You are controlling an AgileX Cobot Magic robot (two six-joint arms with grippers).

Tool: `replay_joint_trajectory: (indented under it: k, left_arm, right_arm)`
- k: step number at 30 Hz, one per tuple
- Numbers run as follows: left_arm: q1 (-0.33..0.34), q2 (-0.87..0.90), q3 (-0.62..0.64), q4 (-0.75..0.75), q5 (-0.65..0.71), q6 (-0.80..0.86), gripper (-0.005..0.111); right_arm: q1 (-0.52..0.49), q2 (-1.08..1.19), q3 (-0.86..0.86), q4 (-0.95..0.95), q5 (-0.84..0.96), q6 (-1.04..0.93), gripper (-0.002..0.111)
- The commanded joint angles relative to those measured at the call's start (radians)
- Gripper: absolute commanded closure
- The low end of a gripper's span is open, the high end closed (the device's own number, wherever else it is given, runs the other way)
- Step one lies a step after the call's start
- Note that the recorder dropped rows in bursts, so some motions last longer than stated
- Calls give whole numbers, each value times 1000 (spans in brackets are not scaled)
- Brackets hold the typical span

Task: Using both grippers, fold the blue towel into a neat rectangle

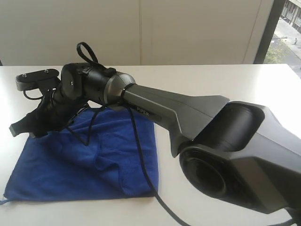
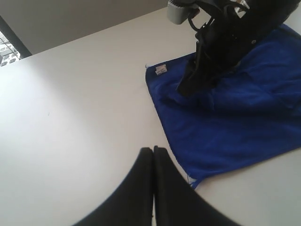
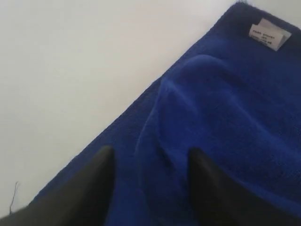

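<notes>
In the exterior view the right gripper (image 1: 21,127) hangs low over the far left edge of the blue towel (image 1: 94,165), at about 9 o'clock in the frame; from this side I cannot tell how its jaws stand. Its dark grey arm (image 1: 188,110) reaches in from 4 o'clock, and a black cable (image 1: 141,160) trails over the cloth. The table (image 1: 211,80) is plain matte white, with a white wall (image 1: 141,28) behind it. A window (image 1: 287,28) at 1 o'clock shows a street outside. Pale lettering (image 1: 142,112) on the arm is too small to read. The towel lies at 8 o'clock, deep royal blue and soft, flat apart from some rumpling under the gripper.

In the left wrist view the left gripper (image 2: 153,149) is closed on nothing, its black fingers pressed together above bare table (image 2: 70,117), just off the towel's (image 2: 235,127) nearest corner. A small white label (image 2: 161,70) sits at the towel's far corner. The right gripper (image 2: 188,87) hangs over the cloth beside it.

In the right wrist view the right gripper (image 3: 150,157) has its fingers (image 3: 106,162) spread wide, with a raised hump of towel (image 3: 225,108) between them and no pinch on it. The white label (image 3: 268,34) carries printed lines too fine to read. White table (image 3: 70,61) borders the towel's straight edge.
</notes>
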Motion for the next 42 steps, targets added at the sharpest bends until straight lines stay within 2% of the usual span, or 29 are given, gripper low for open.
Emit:
replay_joint_trajectory:
  k: [1,7,11,13,15,16,18,29,42]
  left_arm:
    - [3,-7,7,-13,8,-10,107]
    - [3,-7,7,-13,8,-10,107]
    - [3,-7,7,-13,8,-5,107]
    - [3,-7,7,-13,8,-5,107]
    - [3,-7,7,-13,8,-5,107]
    - [3,-7,7,-13,8,-5,107]
    - [3,-7,7,-13,8,-5,107]
    - [3,-7,7,-13,8,-5,107]
    - [3,-7,7,-13,8,-1,107]
  right_arm:
    - [3,-18,-11,6,-12,-19,38]
    - [3,-85,-11,-81,39,-66,37]
    - [-24,-143,-9,-280,131,-33,41]
    - [-60,-149,-9,-389,211,22,51]
    - [-113,-149,-5,-431,321,29,72]
    - [-146,-149,19,-430,366,13,90]
    - [-182,-149,61,-430,411,4,108]
    - [-206,-156,311,-430,360,-23,108]
    - [-231,-196,481,-608,329,42,108]
